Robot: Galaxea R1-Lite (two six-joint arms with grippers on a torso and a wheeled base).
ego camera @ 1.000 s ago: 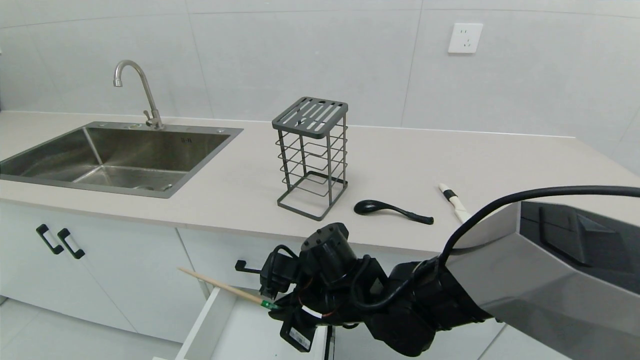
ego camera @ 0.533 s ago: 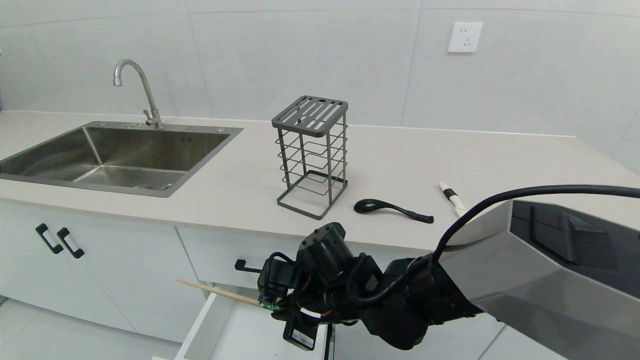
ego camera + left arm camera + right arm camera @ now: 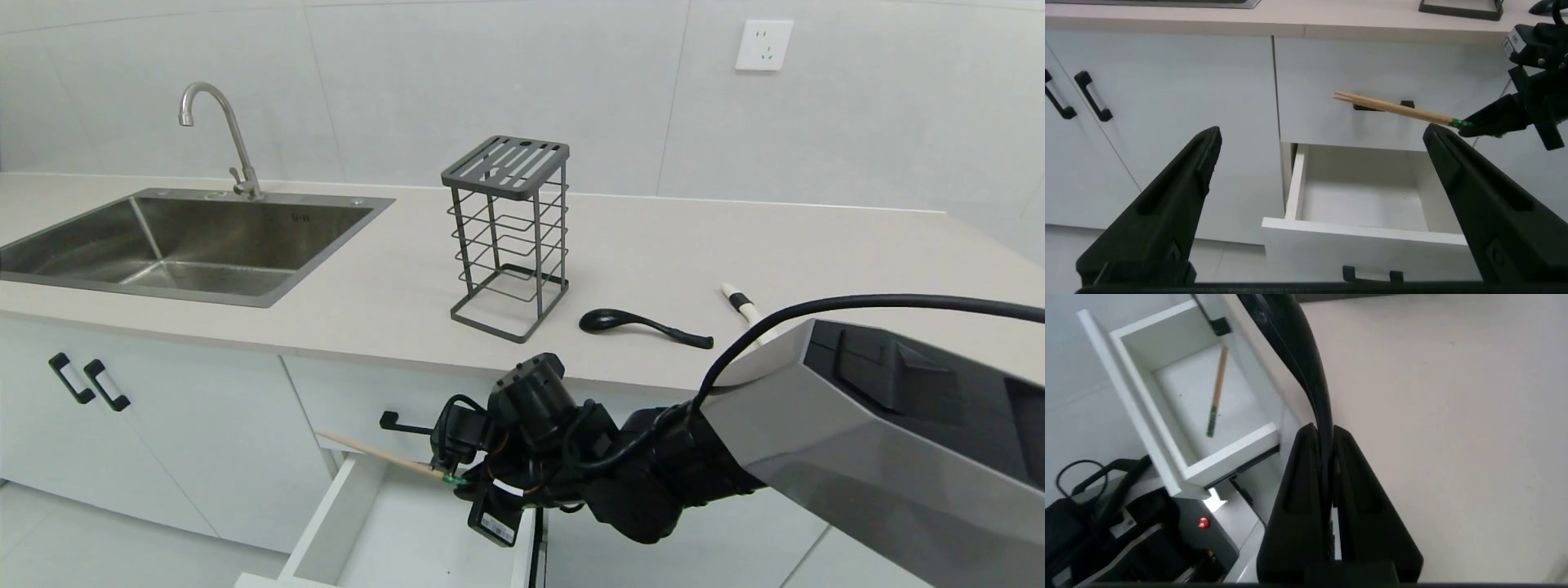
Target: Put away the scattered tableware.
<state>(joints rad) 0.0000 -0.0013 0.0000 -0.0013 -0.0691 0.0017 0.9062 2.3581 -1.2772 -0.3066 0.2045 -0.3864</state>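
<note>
Drawer (image 3: 322, 523) stood pulled open below the counter edge, with the left gripper (image 3: 1323, 139) spread wide and facing it. Right gripper (image 3: 453, 480) was clamped on the chopsticks (image 3: 380, 454) at their green-tipped end, the sticks tilted above the drawer opening. You'd have done best to level them, lower them inside the walls, then release so they didn't bounce out. Farther back on the counter (image 3: 392, 278) lay a black spoon (image 3: 649, 327) and a white utensil (image 3: 739, 300), not yet stowed.
</note>
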